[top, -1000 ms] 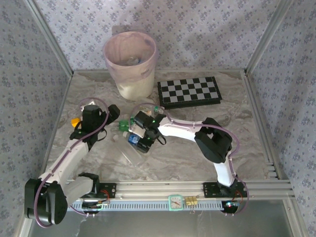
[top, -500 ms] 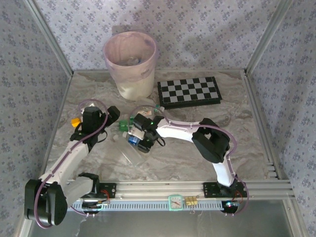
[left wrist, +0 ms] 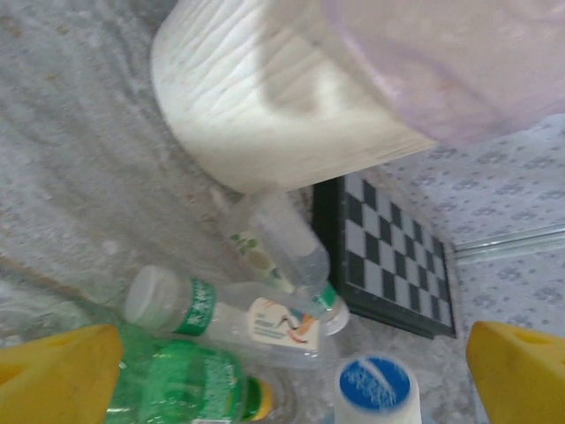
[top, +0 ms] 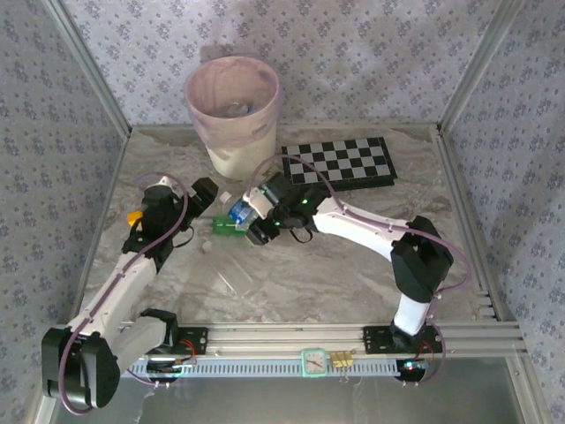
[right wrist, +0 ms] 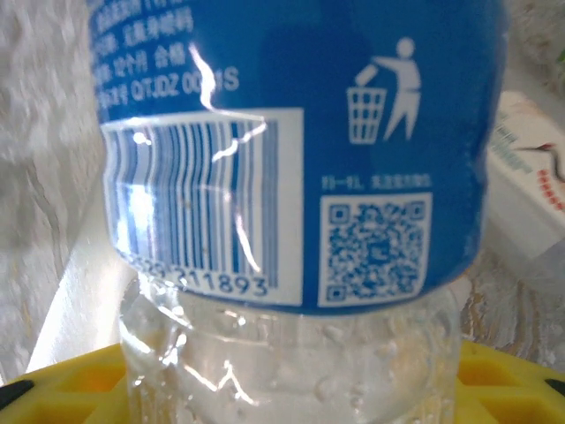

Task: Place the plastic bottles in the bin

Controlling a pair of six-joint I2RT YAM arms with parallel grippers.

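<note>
my right claw point(top: 247, 219) is clamped on the clear blue-labelled plastic bottle point(right wrist: 291, 132), whose slick soft wall could squirt free short of the cream-white round bin point(top: 237, 157).

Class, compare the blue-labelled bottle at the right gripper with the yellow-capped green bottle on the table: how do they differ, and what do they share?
The blue-labelled bottle is clear plastic; the green bottle is tinted green. The blue-labelled bottle is clamped between the jaws of the right gripper; the green bottle lies loose on the table. Both are small plastic bottles, and neither is in the bin yet.
</note>
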